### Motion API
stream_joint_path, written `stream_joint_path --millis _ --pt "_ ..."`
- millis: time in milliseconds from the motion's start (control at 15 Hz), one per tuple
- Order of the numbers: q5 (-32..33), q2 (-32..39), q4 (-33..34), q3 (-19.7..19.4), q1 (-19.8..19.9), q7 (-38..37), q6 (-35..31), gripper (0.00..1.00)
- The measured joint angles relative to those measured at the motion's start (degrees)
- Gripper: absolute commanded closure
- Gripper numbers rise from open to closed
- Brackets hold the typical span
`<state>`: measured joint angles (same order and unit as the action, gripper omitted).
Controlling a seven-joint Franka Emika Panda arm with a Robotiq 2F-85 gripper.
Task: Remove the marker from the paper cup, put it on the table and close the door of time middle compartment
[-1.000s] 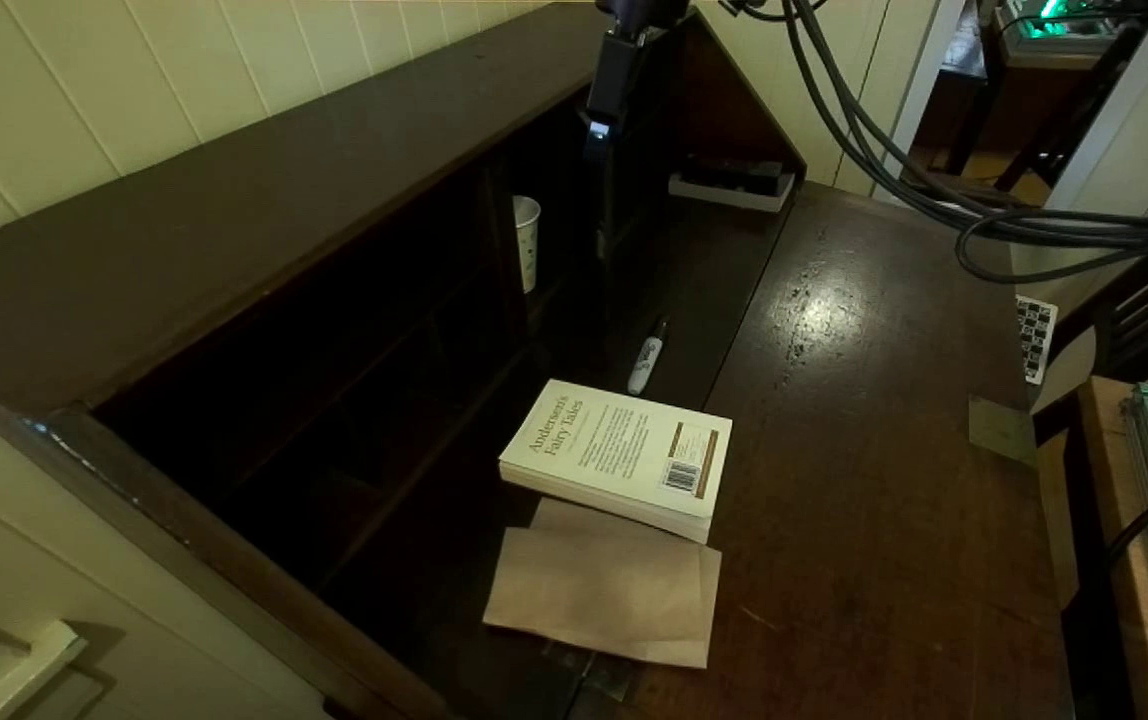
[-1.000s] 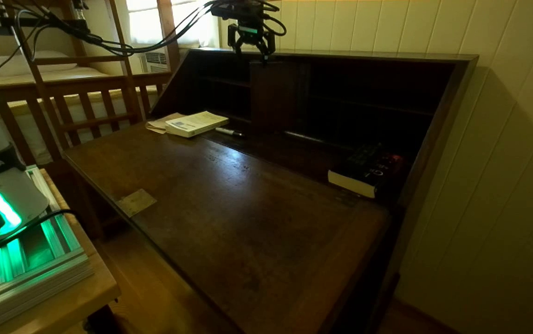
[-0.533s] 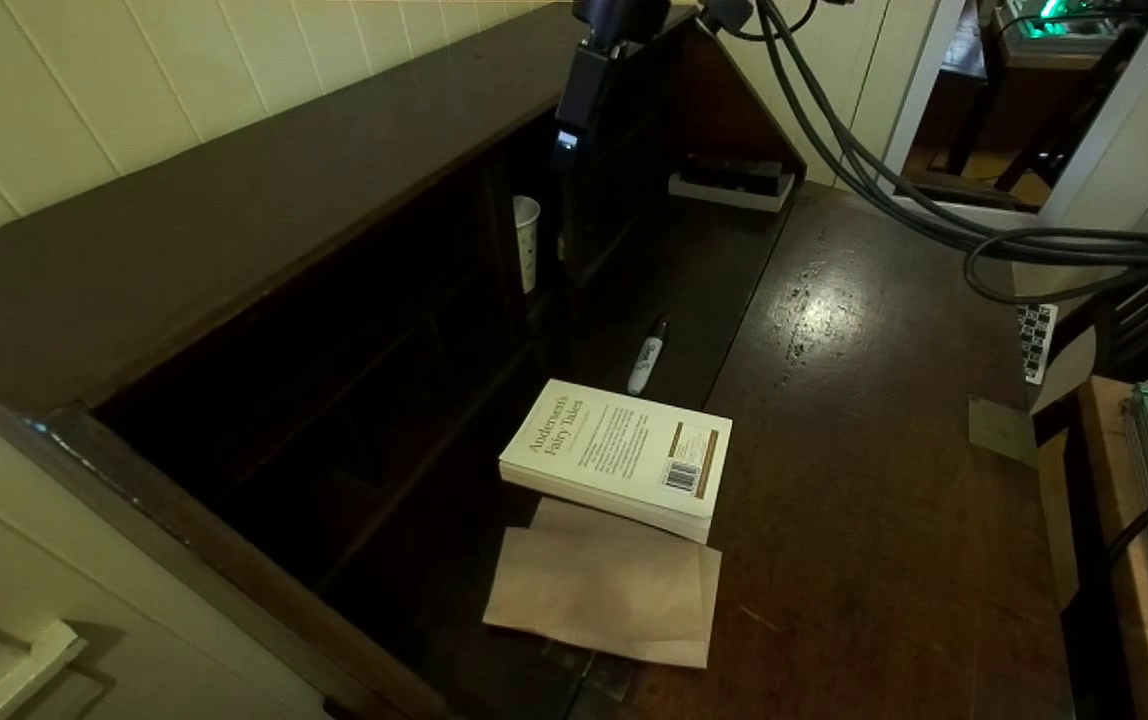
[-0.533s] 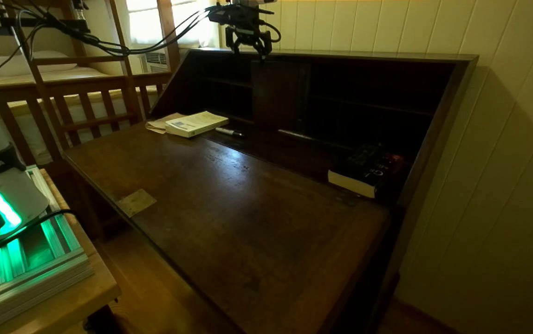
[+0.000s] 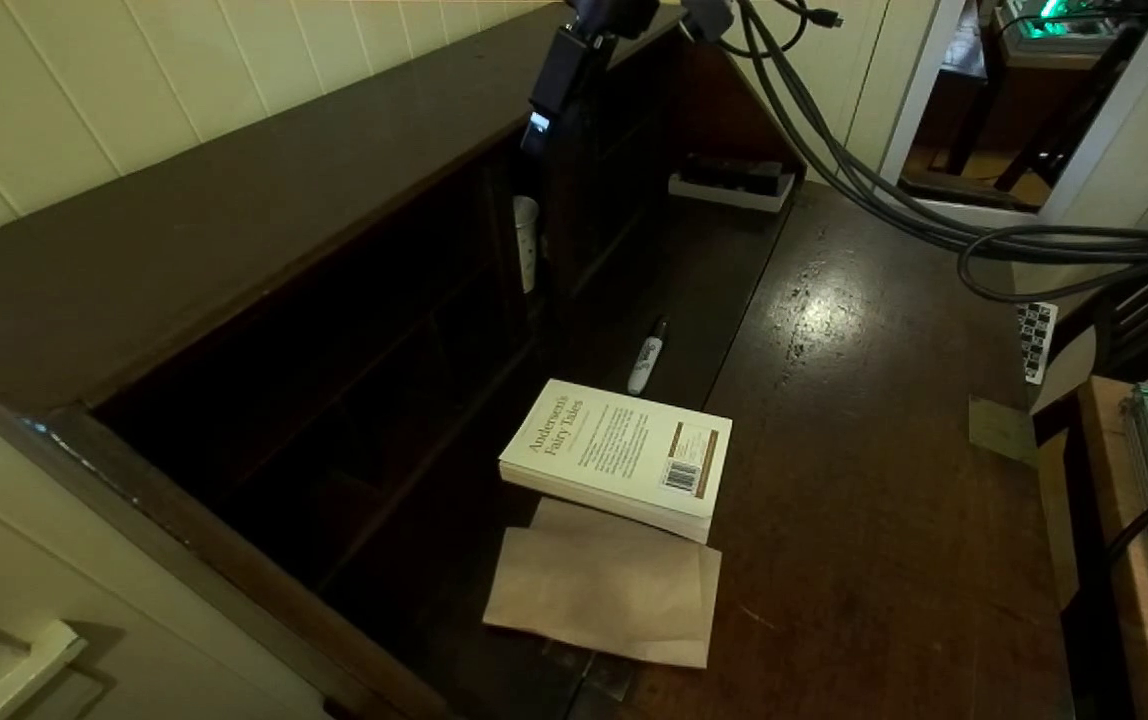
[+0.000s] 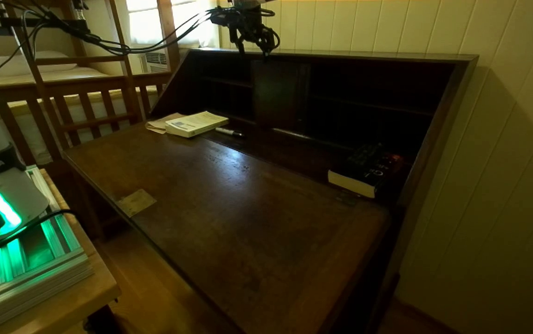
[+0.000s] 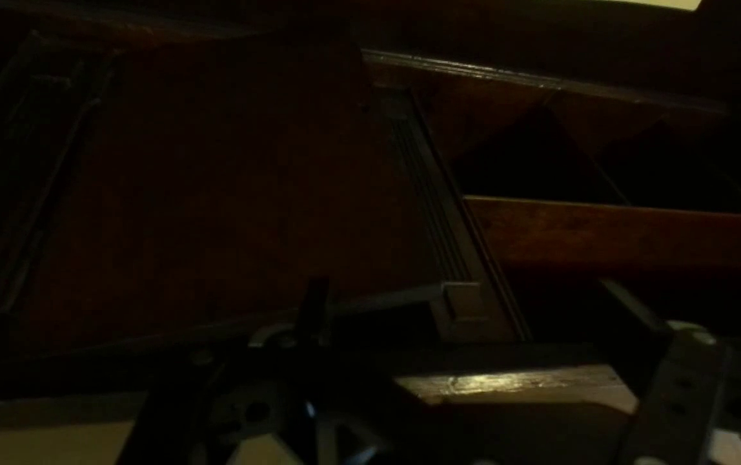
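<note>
The short, black-capped, white-barrelled marker [image 5: 646, 358] lies flat on the broad, glossy, dark brown wooden worktop [image 6: 243, 218], its cap pointing away from the white paperback book [image 5: 624, 455] just beside it. It presumably rests there because the task wants it out on the worktop; that half looks done. Whether marker and book touch is hard to tell. A creased tan paper sheet [image 5: 604, 595] lies at the book's opposite side.

In the middle compartment [image 5: 502, 240] of the dark wooden cabinet [image 5: 264, 200], the small, tapered, white paper cup [image 5: 527, 245] stands upright, probably so that the door can close in front of it. The flat, dark brown wooden door [image 6: 276, 95] covers most of the opening but is not flush: the cup shows past its edge in an exterior view.

The black two-fingered claw [image 7: 462, 285] hangs near the door's upper edge, its fingers spread wide with nothing between them, likely because pushing a panel needs no grip. The dimness hides whether a finger touches the wood. What remains, I judge, is that push; a finger straying into the gap could block the door. Farther out, well apart from the marker, lies a thick, dark-covered book [image 6: 371, 174].
</note>
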<state>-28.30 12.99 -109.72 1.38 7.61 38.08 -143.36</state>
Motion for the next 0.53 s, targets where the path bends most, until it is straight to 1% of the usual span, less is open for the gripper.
stream_joint_path --millis 200,533 --pt "-1.06 0.25 -0.33 0.43 0.16 0.62 -1.62 0.00" --pt "-1.30 -0.05 -0.46 1.16 0.50 1.64 -1.69 0.00"
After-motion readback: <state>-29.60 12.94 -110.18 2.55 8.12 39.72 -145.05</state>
